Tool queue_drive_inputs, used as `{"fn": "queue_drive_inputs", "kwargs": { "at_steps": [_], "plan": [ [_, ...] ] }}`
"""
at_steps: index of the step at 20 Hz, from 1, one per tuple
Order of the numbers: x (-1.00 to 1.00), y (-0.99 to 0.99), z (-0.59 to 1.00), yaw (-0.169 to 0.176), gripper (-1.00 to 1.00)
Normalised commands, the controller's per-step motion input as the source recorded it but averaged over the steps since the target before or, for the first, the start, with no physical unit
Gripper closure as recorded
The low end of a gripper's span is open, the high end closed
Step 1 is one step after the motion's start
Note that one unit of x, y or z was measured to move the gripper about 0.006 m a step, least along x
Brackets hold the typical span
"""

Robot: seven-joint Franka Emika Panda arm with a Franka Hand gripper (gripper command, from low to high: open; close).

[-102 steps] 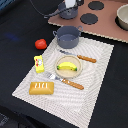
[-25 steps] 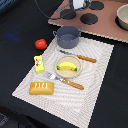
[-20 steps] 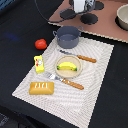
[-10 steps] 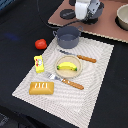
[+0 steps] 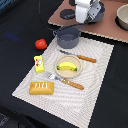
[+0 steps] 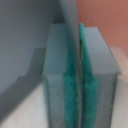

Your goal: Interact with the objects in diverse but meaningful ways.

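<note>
My gripper [image 5: 88, 12] is over the brown stove board at the back. In the wrist view its green pads [image 6: 71, 100] are shut on the thin rim of a grey-blue pot [image 6: 25, 45], which shows dark behind the gripper in the exterior view [image 5: 98, 13]. A second grey-blue pot [image 5: 67, 36] stands at the far end of the striped mat. A yellow banana [image 5: 69, 66] lies in a small plate. The bread loaf [image 5: 41, 88], the yellow packet [image 5: 39, 63] and the red tomato [image 5: 41, 44] lie toward the exterior view's left.
A wooden-handled fork [image 5: 66, 81] and knife [image 5: 80, 57] lie on the striped mat [image 5: 95, 85] beside the plate. The stove board [image 5: 112, 29] carries a dark burner disc [image 5: 67, 14] and a pale bowl [image 5: 123, 17] at the exterior view's right. The table around the mat is dark.
My gripper has moved toward the exterior view's right across the stove board, with the grey-blue pot in it. The things on the mat have not moved.
</note>
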Motion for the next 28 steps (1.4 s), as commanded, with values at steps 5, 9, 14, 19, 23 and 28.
{"fn": "queue_drive_inputs", "kwargs": {
  "at_steps": [5,9,14,19,23,28],
  "plan": [
    [0.0,0.17,-0.01,0.001,-1.0],
    [0.02,0.13,0.48,-0.004,-1.0],
    [0.0,0.2,1.0,-0.008,-1.0],
    [0.0,0.09,0.83,-0.004,-1.0],
    [0.0,0.0,0.5,0.0,-1.0],
    [-0.02,-0.3,0.19,0.0,-1.0]
  ]
}}
